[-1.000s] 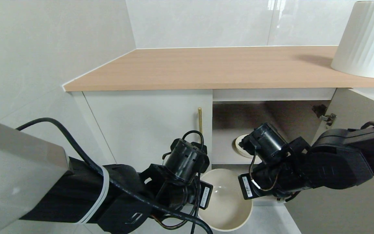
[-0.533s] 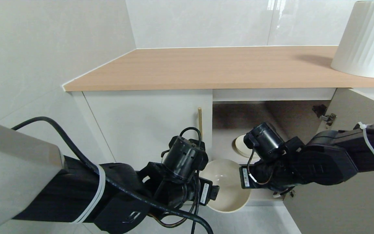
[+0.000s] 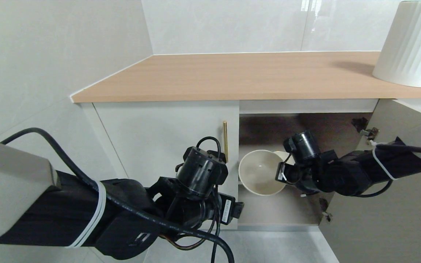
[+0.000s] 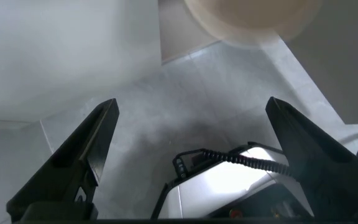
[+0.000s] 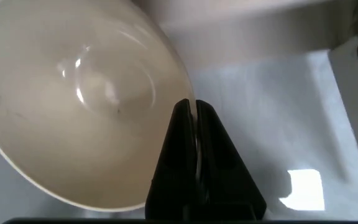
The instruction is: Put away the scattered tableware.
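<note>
Pale tiled walls all round, and a wood-grain tabletop (image 3: 232,76) across the middle with a ribbed white container (image 3: 411,44) standing at its far right end. Below it, the cabinet (image 3: 305,106): the left door (image 3: 159,138) is closed with its slim brass handle (image 3: 225,137) upright at the edge, and the right door (image 3: 397,219) is swung wide open, hinge (image 3: 369,132) showing.

Right in that open half, there's the cream bowl (image 3: 260,171)! It's tipped up steeply, its hollow facing out toward the head camera, and held up off the cabinet floor. The right tool (image 5: 196,124) has it by the rim, fingers pinched together with the bowl's edge between them, one inside and one outside. A sliver of another pale dish (image 3: 281,155) peeks out just behind the bowl, deeper in the cabinet.

Over on the other side, the left tool (image 4: 192,102) hangs low before the closed door, fingers spread wide apart with nothing between them, above the grey floor (image 3: 269,244).
</note>
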### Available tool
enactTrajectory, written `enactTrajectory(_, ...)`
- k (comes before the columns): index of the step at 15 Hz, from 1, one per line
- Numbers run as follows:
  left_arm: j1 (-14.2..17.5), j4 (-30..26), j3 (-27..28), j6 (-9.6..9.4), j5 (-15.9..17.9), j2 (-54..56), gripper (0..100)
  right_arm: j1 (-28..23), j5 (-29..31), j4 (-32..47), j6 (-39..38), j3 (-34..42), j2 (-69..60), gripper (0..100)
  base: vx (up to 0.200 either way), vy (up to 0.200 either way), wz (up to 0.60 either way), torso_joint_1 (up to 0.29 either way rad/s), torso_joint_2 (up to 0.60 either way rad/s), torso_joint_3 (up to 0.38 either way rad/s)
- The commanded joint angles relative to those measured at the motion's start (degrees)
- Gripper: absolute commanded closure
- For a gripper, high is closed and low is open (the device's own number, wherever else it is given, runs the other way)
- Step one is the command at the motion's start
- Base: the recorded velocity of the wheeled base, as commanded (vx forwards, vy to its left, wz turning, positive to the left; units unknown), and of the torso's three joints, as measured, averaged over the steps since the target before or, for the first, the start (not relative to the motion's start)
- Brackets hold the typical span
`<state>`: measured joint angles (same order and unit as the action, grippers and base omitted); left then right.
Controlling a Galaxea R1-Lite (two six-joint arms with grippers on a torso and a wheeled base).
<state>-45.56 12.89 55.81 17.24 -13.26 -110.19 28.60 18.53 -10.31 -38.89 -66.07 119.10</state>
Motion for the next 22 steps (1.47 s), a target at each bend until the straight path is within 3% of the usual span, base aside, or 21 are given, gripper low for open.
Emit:
enactTrajectory(1, 0.03, 0.03, 0.0, -0.01, -0.1, 0.15, 0, -3.81, 1.51, -2.43, -0.93, -0.55, 3.68, 100, 0.0, 0.0, 0.0, 0.0, 0.0, 0.0)
enactTrajectory(10, 0.03, 0.03, -0.09, -0.01, -0.01, 0.15, 0, -11.02, 3.27, -9.99, -2.68, -7.23, 11.06, 100, 0.0, 0.0, 0.0, 0.0, 0.0, 0.0)
enactTrajectory(22, 0.03, 0.03, 0.18, 0.69, 0.08, -0.2, 0, -12.52, 3.27, -9.9, -2.6, -13.03, 14.84, 100, 0.0, 0.0, 0.0, 0.0, 0.0, 0.0)
